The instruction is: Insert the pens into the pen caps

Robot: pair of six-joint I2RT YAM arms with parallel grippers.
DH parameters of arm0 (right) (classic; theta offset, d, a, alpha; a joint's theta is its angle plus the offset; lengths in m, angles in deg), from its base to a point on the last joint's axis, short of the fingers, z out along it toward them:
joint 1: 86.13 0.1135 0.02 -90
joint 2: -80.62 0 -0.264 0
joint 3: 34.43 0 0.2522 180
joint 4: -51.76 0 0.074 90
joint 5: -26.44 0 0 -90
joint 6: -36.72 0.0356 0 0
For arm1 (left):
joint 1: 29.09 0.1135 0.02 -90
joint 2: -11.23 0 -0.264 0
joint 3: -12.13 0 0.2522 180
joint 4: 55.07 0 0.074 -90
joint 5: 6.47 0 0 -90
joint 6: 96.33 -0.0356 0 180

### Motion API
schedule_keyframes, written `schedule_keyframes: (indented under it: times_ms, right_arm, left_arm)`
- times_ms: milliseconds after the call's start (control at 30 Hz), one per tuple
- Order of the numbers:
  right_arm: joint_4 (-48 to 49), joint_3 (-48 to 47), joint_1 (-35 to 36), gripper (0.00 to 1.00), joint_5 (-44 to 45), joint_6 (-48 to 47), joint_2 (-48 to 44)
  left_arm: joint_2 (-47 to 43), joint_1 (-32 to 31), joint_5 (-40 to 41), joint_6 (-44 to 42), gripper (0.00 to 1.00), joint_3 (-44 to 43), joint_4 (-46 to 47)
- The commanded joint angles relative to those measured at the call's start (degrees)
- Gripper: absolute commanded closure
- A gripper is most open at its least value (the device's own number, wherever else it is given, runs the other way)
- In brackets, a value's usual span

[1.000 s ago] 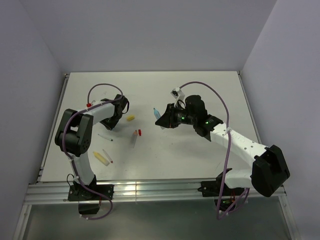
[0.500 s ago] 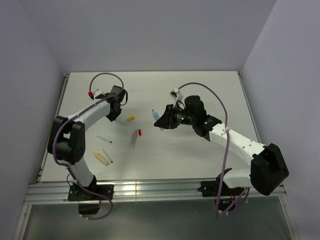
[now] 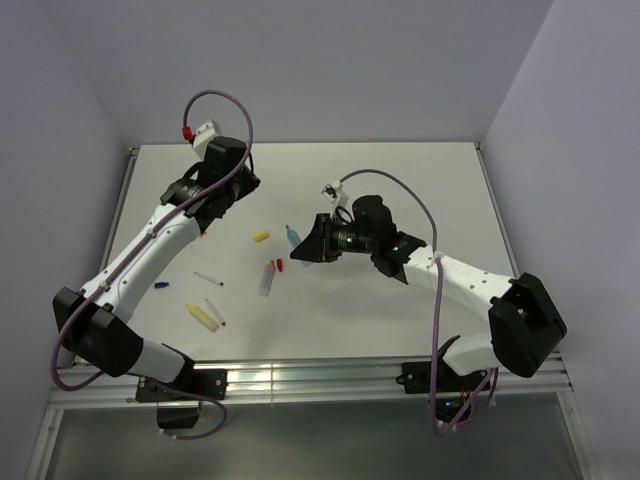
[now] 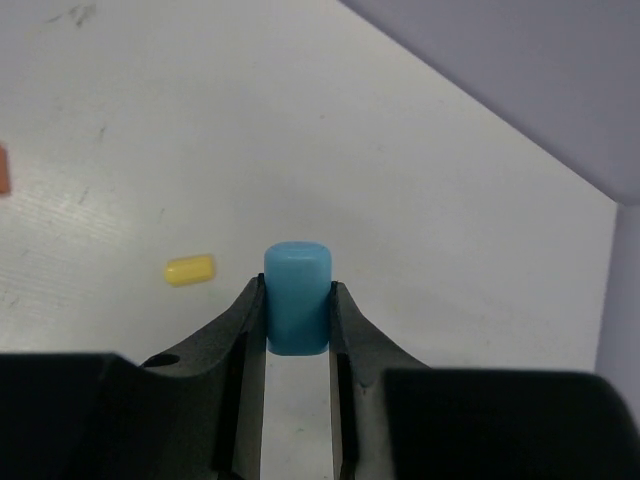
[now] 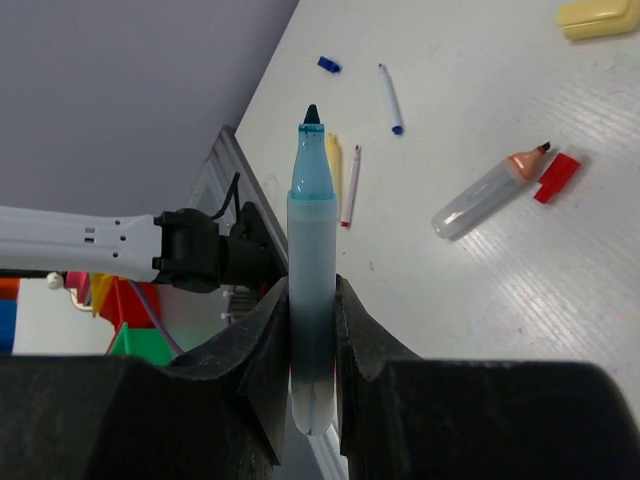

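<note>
My left gripper (image 4: 297,300) is shut on the light-blue cap (image 4: 297,310) and holds it above the table; in the top view the left gripper (image 3: 205,218) is at the back left. My right gripper (image 5: 312,300) is shut on the light-blue pen (image 5: 312,250), tip pointing away; in the top view the right gripper (image 3: 305,250) holds this pen (image 3: 292,237) at mid table. The yellow cap (image 3: 261,236) lies between the grippers. The orange marker (image 3: 267,278) lies by the red cap (image 3: 279,265). An orange cap (image 4: 3,170) shows at the left edge of the left wrist view.
A thin blue-tipped pen (image 3: 208,276), a dark-blue cap (image 3: 161,285), a yellow marker (image 3: 203,317) and a thin red-tipped pen (image 3: 215,312) lie at the front left. A metal rail (image 3: 300,378) runs along the near edge. Walls stand behind and at both sides.
My left arm has risen and stretched toward the back with the light-blue cap. My right gripper has moved left with the light-blue pen.
</note>
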Motion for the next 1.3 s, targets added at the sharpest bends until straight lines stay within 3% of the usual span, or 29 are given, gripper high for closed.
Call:
schedule_keyframes:
  times_ms: [0,467,1267]
  right_arm:
    - [4.86,-4.72,1.36,1.00,1.68,2.34,0.82]
    - [1.35,-9.12,2.59,1.00,8.88,-2.14,-0.14]
    - [1.17,-9.12,-0.22,1.00,11.08,-2.58,-3.05]
  left_arm:
    - [-2.40,-2.97,-1.77,-4.64,1.00,-3.56,3.33]
    - [-4.25,-10.44,-4.14,-8.07,1.00,-2.60,8.69]
    - [-3.64,-11.50,-6.08,-7.28,1.00,-0.57,10.62]
